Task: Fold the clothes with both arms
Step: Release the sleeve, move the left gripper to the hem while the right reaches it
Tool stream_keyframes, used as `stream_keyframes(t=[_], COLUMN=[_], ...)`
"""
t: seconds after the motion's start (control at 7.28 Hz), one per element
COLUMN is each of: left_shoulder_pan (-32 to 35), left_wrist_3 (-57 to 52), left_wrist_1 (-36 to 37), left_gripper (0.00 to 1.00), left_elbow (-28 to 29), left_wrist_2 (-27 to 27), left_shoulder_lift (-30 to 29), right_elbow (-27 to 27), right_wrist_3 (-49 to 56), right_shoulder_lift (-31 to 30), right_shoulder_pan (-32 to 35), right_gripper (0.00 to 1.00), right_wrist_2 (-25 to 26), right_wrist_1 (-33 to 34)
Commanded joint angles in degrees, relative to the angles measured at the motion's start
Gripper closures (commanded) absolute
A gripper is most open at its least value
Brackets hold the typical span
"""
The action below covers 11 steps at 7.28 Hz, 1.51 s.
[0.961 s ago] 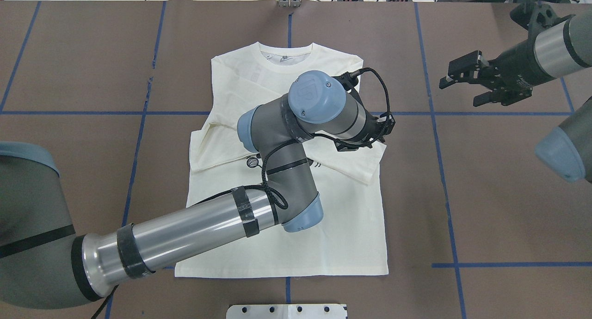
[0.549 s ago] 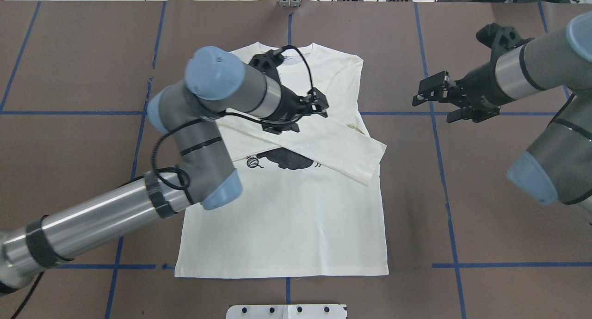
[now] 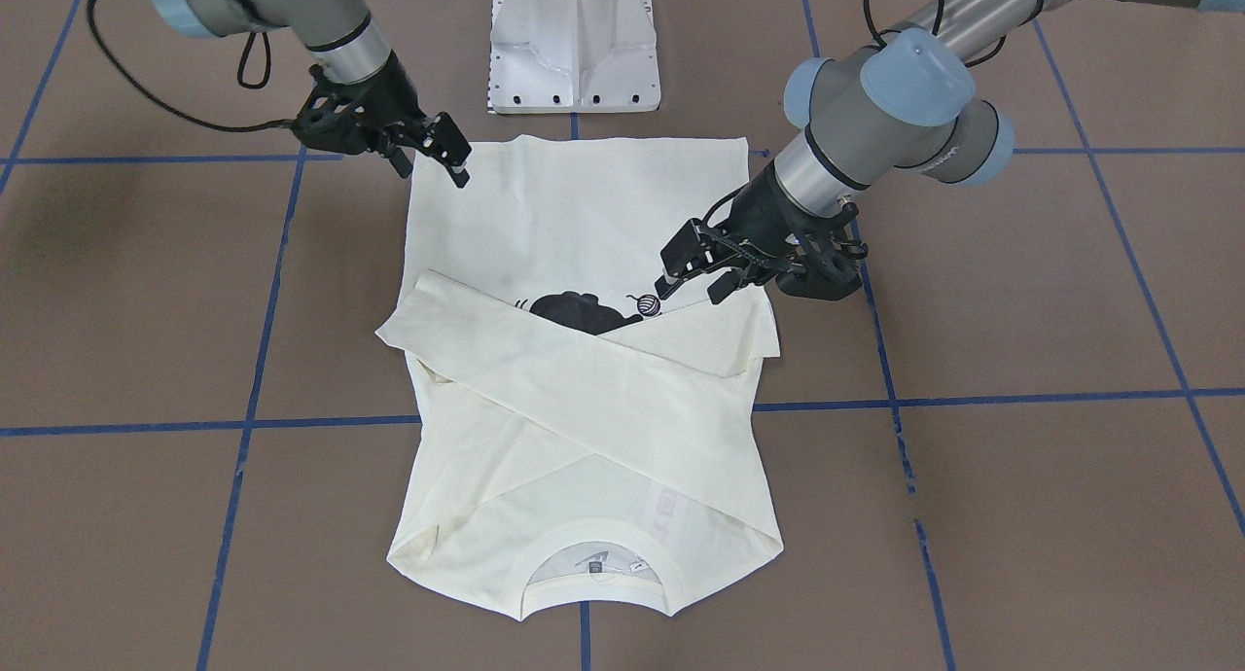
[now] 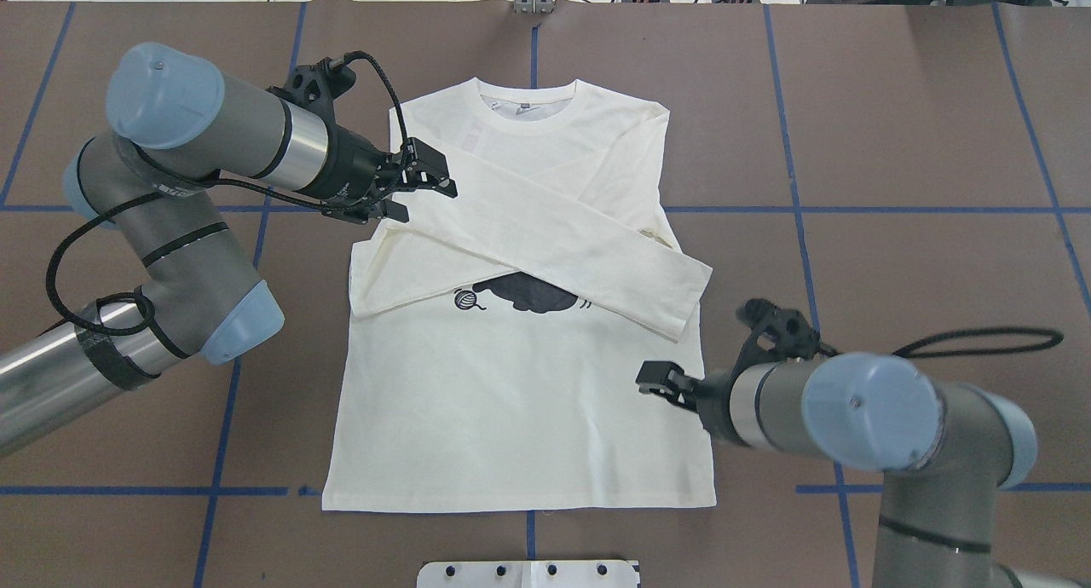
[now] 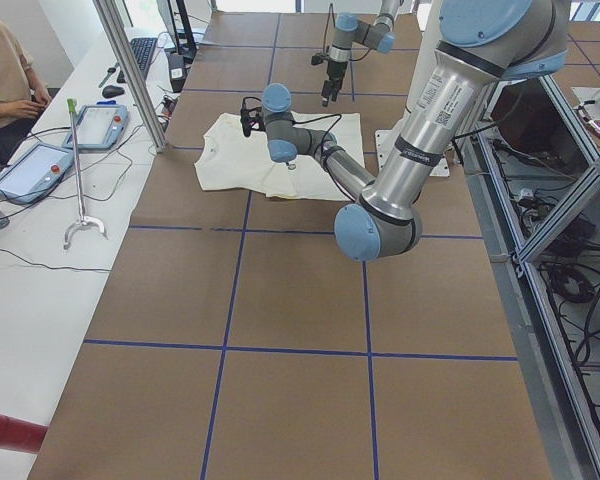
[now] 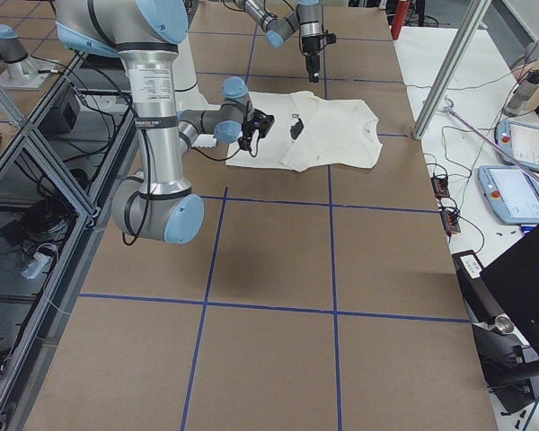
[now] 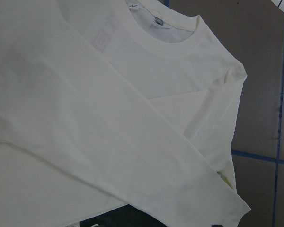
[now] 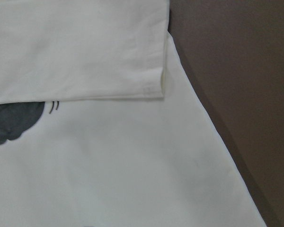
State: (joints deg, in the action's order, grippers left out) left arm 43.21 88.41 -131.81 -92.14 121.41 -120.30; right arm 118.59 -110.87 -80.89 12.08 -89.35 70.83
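Drew the left arm (image 4: 213,132) back off the chest to the garment's left shoulder edge since a second before, and swung the right arm (image 4: 852,413) in from the far right corner to the right side edge, just below the crossed cuff. Found the T-shirt (image 4: 520,400) lying flat, print up, in the middle of the tabletop (image 4: 938,273), collar away from the robot, both sleeves (image 4: 554,239) folded across the chest in an X and half hiding the black cat print (image 4: 524,291). Saw the left jaws spread and empty, hung over the fold of the left sleeve. Saw the right jaws spread too in the front-facing view, holding nothing, near the side edge. Could not tell whether either touched cloth. Judged the sleeve step finished and the body fold in hand. Called next for both jaws to drop onto matching edges, pinch cleanly, and carry together so the crossed sleeves stayed put. Noted a brown tabletop gridded with blue tape (image 4: 895,209), a white pedestal (image 3: 574,39) at the robot's side, and, off the left end, tablets (image 5: 30,170) and a seated person (image 5: 0,70).
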Motion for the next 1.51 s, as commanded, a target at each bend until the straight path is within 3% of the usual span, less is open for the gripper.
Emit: stream_keyframes(t=[0.0, 0.41, 0.55, 0.96, 1.24, 1.37], left_shoulder_pan=[0.03, -0.32, -0.32, -0.32, -1.54, -6.16], left_wrist_3=[0.09, 0.45, 0.45, 0.53, 1.67, 4.81], left_wrist_1=[0.24, 0.24, 0.24, 0.33, 2.59, 9.40], left_gripper=[0.17, 0.15, 0.14, 0.14, 0.14, 0.14], left_elbow=[-0.23, -0.49, -0.58, -0.76, -2.67, -9.39], left_wrist_2=[-0.30, -0.47, -0.47, -0.47, -0.73, -4.30], left_shoulder_lift=[1.56, 1.83, 1.83, 1.83, 4.79, 8.56], right_elbow=[1.38, 1.12, 1.21, 1.30, 1.82, 4.52], right_wrist_3=[-8.39, -9.02, -9.02, -9.02, -9.02, -8.93], right_shoulder_lift=[-0.23, -1.29, -1.20, -1.20, -0.94, -1.02], right_shoulder_pan=[-11.89, -12.35, -12.44, -12.96, -13.66, -13.41], right_gripper=[0.10, 0.19, 0.34, 0.95, 1.00, 1.00], right_wrist_2=[11.12, 11.65, 12.96, 16.31, 16.31, 16.22], right_wrist_1=[11.20, 12.14, 13.44, 17.23, 17.15, 17.15])
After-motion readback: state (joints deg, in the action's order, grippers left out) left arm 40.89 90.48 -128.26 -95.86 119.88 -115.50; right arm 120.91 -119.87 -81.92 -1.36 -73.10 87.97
